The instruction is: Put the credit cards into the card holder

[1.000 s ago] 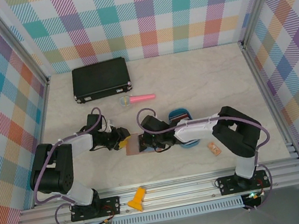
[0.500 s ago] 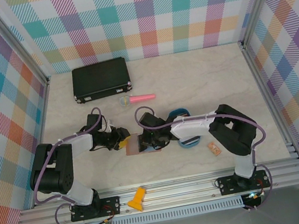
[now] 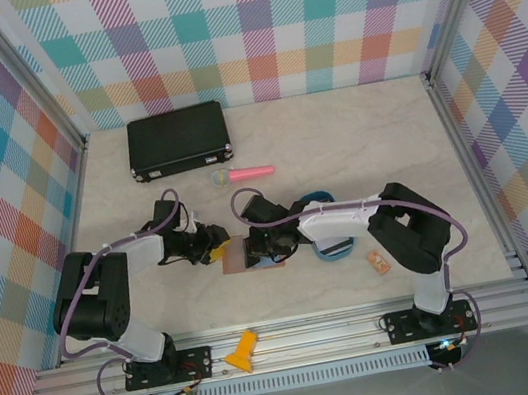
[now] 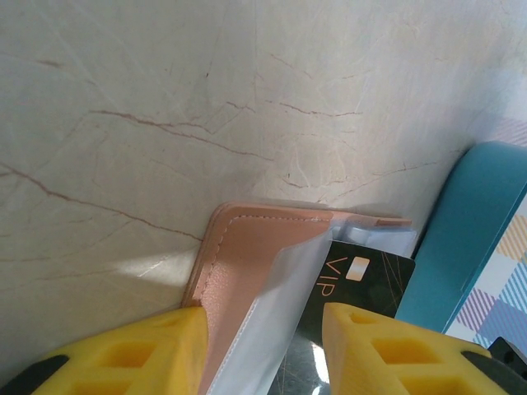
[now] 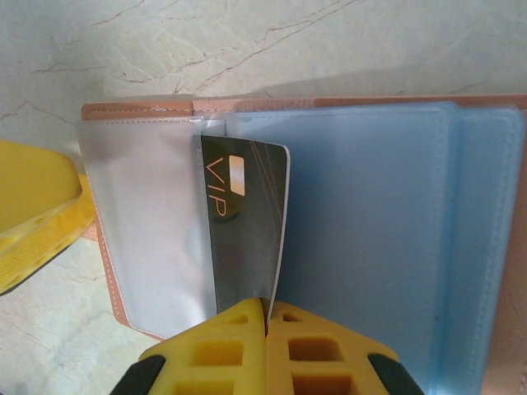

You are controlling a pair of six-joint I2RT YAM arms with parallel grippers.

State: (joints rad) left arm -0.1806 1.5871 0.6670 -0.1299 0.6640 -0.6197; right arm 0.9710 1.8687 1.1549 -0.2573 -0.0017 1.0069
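Note:
The card holder (image 3: 237, 257) lies open in the middle of the table, pink cover (image 4: 247, 255) down, clear sleeve (image 5: 140, 222) and grey-blue pages (image 5: 370, 230) up. My right gripper (image 5: 266, 309) is shut on the end of a black credit card marked VIP (image 5: 243, 222). The card's far end lies between the clear sleeve and the blue pages. My left gripper (image 4: 262, 317) stands open at the holder's left edge, one fingertip (image 4: 185, 325) touching the pink cover. The black card (image 4: 362, 284) shows past its other finger. From above, both grippers meet over the holder: left gripper (image 3: 214, 248), right gripper (image 3: 264, 248).
A blue oval tray (image 3: 329, 249) sits under the right arm, just right of the holder. A black case (image 3: 179, 141) lies at the back left, a pink toy microphone (image 3: 245, 172) in front of it. A small orange tag (image 3: 377, 261) lies at the right.
My right gripper has turned a little in place with the black card, over the holder. The left arm has stayed still.

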